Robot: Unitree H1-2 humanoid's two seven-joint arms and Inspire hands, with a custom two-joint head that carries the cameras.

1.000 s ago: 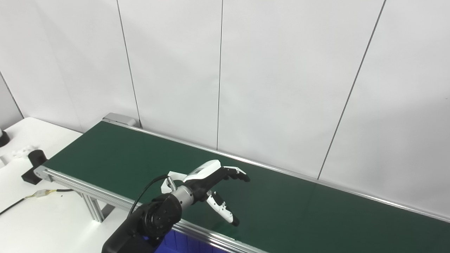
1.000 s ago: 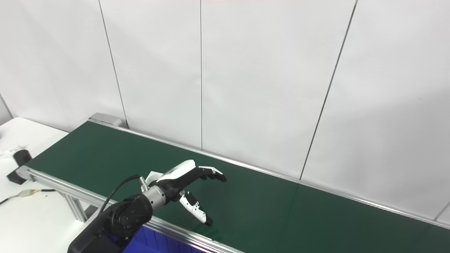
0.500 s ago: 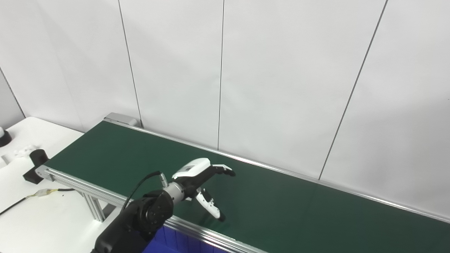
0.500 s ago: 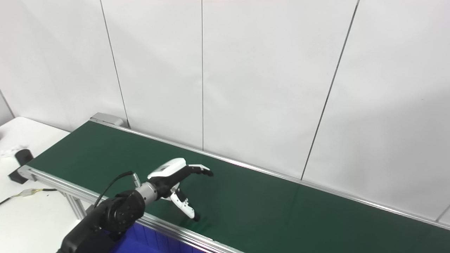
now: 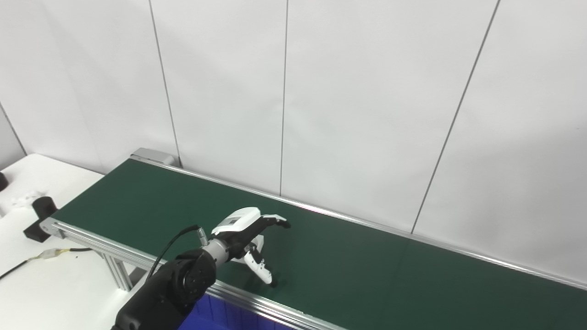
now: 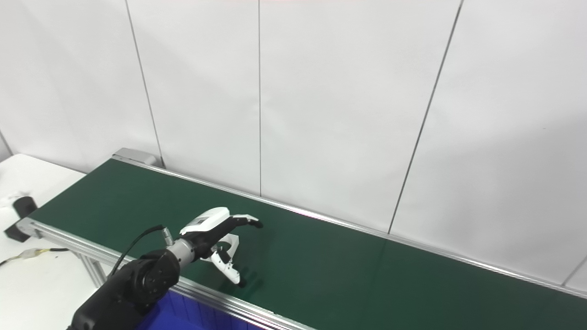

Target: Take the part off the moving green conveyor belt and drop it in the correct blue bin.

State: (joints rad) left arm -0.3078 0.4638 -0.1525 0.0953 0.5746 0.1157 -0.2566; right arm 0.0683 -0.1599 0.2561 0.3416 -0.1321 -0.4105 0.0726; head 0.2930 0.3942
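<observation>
A long dark green conveyor belt [image 5: 348,270] is seen running diagonally from upper left to lower right in front of a white panelled wall [image 5: 367,101], with a white table [image 5: 41,284] at its left end. A small strip of a blue bin [image 5: 206,316] is visible beneath the belt's near rail, beside the black arm. The left hand [image 5: 250,236] is stretched out low over the belt, palm down, the fingers [image 5: 275,221] extended forward and curved downward, and the thumb [image 5: 259,270] angled down so that its tip appears to meet the belt. The hand is spread apart and nothing is clasped in it yet. A small white part [image 5: 257,242] is glimpsed on the belt under the palm, between fingers and thumb; its shape cannot be made out. The right hand is not shown. For the step in hand to be done well, it is judged that the fingers should be closed around the part while the belt's drift is followed, and the part lifted only once it is firmly held.
</observation>
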